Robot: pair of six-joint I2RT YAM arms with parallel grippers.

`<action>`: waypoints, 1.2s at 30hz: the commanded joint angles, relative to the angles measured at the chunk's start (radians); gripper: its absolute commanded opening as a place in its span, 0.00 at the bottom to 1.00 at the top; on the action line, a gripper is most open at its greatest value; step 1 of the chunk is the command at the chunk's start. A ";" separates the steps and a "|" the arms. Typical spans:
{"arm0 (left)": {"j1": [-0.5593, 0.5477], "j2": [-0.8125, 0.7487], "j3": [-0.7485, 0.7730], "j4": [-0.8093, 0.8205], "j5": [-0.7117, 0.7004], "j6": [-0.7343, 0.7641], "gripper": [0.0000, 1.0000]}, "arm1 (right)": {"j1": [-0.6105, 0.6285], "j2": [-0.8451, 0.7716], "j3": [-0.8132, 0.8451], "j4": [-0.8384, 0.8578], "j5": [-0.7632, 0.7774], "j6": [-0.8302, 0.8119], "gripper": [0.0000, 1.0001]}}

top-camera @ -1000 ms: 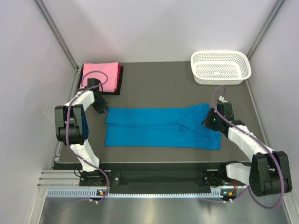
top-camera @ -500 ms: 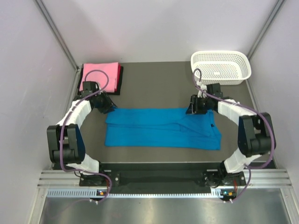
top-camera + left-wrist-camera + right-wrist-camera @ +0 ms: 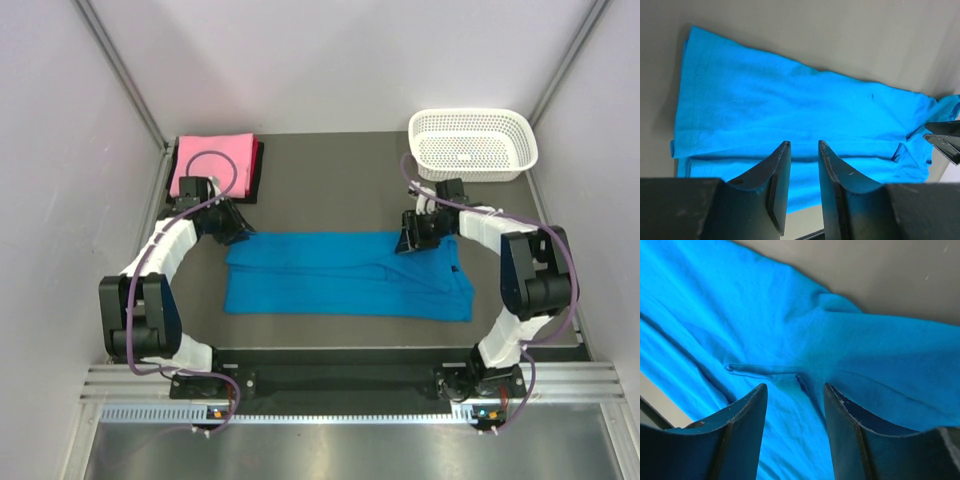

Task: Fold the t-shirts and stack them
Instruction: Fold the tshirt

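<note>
**Both grippers open at the far edge of the turquoise shirt**

The turquoise-blue t-shirt [image 3: 340, 275] lies flat across the middle of the table [image 3: 340, 190]. It is folded into a long band running left to right, and its right end flares out toward the near right. A sleeve fold makes a short ridge in the right half.

The left gripper [image 3: 238, 232] sits at the far left corner of this shirt. In the left wrist view its fingers [image 3: 780, 170] stand slightly apart with nothing between them, so it is released. The blue cloth spreads out beyond them.

The right gripper [image 3: 407, 240] is over the shirt's far edge toward the right end. In the right wrist view its fingers [image 3: 747, 415] are spread wider, with only the blue cloth and its sleeve crease showing in the gap. It grasps nothing.

The pink t-shirt [image 3: 215, 160] lies folded in the far left corner of the table. It rests on the dark t-shirt [image 3: 259, 172], whose edge shows along the pink one's right side and near side.

A white perforated basket [image 3: 470, 172] stands in the far right corner, well apart from the shirts.
</note>
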 commanded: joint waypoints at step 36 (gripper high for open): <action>-0.519 -0.026 -0.082 0.309 -0.017 -0.264 0.34 | 0.298 -0.615 -0.227 -0.161 0.558 0.614 0.41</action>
